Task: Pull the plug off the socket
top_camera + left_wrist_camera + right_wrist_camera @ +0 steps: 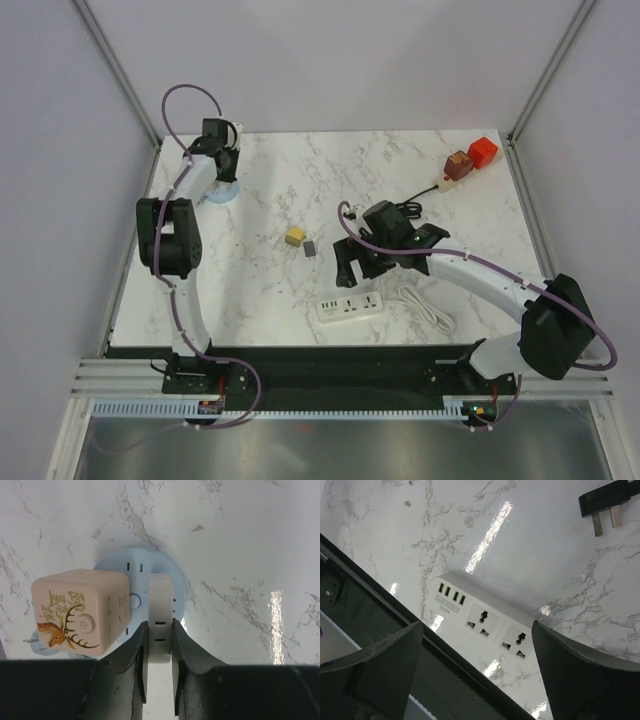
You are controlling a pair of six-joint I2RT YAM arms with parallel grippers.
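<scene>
**Left gripper [159, 636] pinching the white plug [160, 597] in the round pale-blue socket [150, 557], far left corner of the table [420, 170].**

The plug is a narrow white block seated in the disc, with both fingers pressed on its flat sides. A pink cube adapter [80, 612] with a deer print sits just beside it. The corner post and side wall are close, and bare marble lies open toward the table's middle. The right gripper [476, 630] hangs spread wide over the white power strip [351, 304], well apart.
</scene>
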